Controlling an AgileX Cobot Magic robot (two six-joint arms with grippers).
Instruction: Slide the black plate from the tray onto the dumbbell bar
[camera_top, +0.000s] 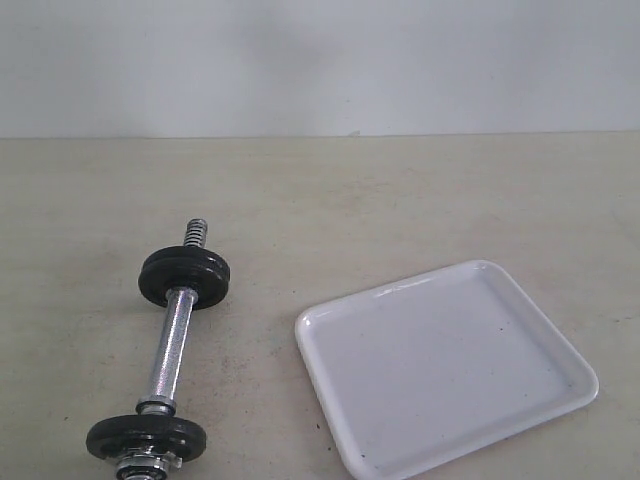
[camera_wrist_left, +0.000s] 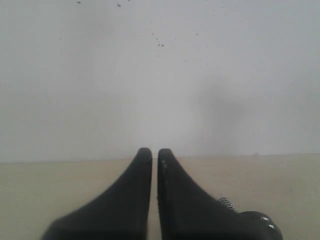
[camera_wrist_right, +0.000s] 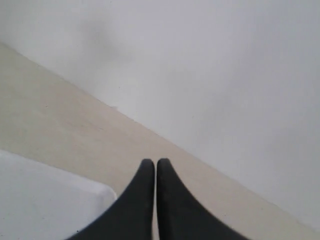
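**Two closed grippers, bar and tray side by side**

From the outside camera, the short shiny chrome dumbbell bar (camera_top: 175, 345) lies flat on the pale beige table (camera_top: 400, 200), on the left. Its long side runs from the near edge away toward the wall, leaning a little to the right. A small round black iron disc (camera_top: 185, 277) sits on the far part, and the rough screw end (camera_top: 198, 235) pokes out past it. Another black disc (camera_top: 146, 437) sits on the near end, next to a silver nut (camera_top: 145, 466). I cannot tell which of them is the black plate. The glossy white tray with round corners (camera_top: 450, 370) lies on the right, near the bar but not touching it.

From the left wrist camera, the left gripper (camera_wrist_left: 154, 152) has its black fingers (camera_wrist_left: 135, 205) pressed almost together, with only a thin slit between. It holds nothing. A shiny black disc edge (camera_wrist_left: 260, 222) and the screw end (camera_wrist_left: 226, 202) peek out from behind one finger, back from the tips.

From the right wrist camera, the right gripper (camera_wrist_right: 155, 162) is closed the same way and holds nothing. A corner of the white tray (camera_wrist_right: 50, 200) lies beside its fingers.
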